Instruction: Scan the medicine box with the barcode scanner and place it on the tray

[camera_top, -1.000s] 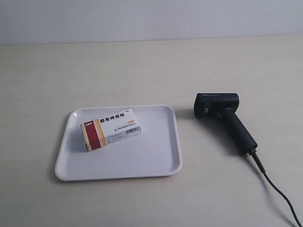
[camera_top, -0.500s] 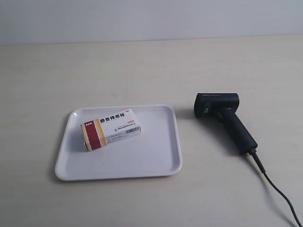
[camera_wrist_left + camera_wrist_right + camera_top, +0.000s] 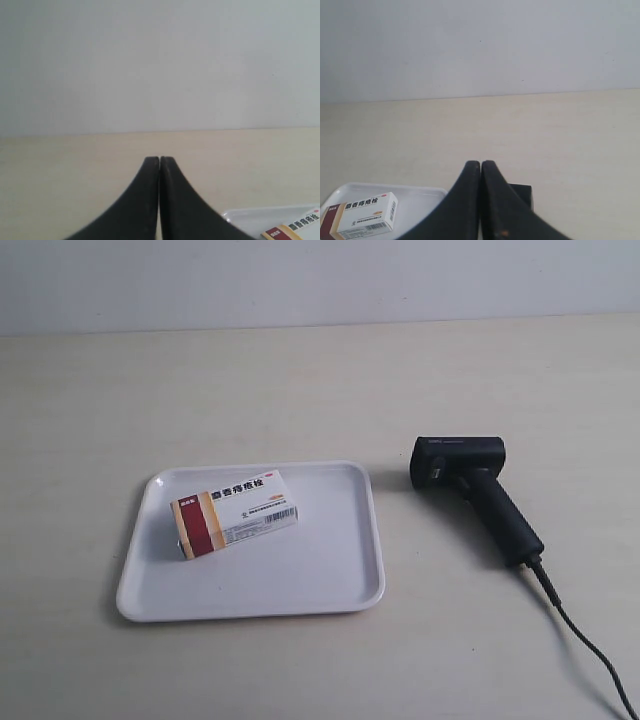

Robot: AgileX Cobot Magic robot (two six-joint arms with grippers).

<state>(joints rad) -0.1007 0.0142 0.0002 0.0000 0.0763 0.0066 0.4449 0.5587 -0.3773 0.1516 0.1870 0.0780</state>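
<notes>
The medicine box [image 3: 236, 512] lies flat in the left half of the white tray [image 3: 330, 580], its red and orange end toward the tray's left rim. The black barcode scanner [image 3: 470, 490] rests on its side on the table right of the tray, cable trailing toward the lower right. No arm shows in the exterior view. My left gripper [image 3: 159, 159] is shut with nothing in it; a tray corner [image 3: 250, 217] and the box's end [image 3: 292, 230] peek in beside it. My right gripper [image 3: 481, 163] is shut and empty, with the box [image 3: 362, 215], tray [image 3: 420, 200] and scanner head [image 3: 522, 195] behind it.
The pale wooden table [image 3: 300, 390] runs back to a plain light wall [image 3: 320, 280]. The scanner's thin cable [image 3: 585, 640] snakes off the lower right corner of the exterior view.
</notes>
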